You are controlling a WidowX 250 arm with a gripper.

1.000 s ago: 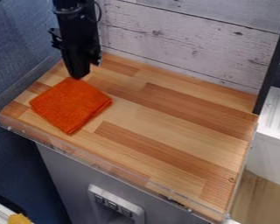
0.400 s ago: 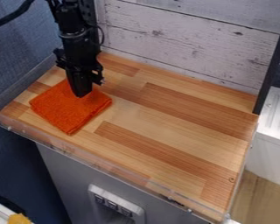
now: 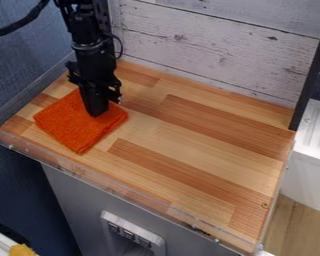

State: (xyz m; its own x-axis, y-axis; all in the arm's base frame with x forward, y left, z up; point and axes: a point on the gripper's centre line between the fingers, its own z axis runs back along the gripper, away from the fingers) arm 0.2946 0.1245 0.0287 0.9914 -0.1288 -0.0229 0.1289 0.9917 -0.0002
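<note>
Cloth (image 3: 70, 131) unmoved, w/ hand (image 3: 96, 114) now lower over it.

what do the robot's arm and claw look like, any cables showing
The robot arm is matte black all over, with a chunky, segmented build of blocky joints and a rounded collar. A thick black cable loops off its upper part and a thinner one curves along its side. The black, tapered claw has small protruding hardware at its side.

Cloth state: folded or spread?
Folded. The orange cloth lies as a compact, thick square on the wooden counter, with what look like stacked layers along its right-hand edge. Number of folds: cannot tell.
</note>
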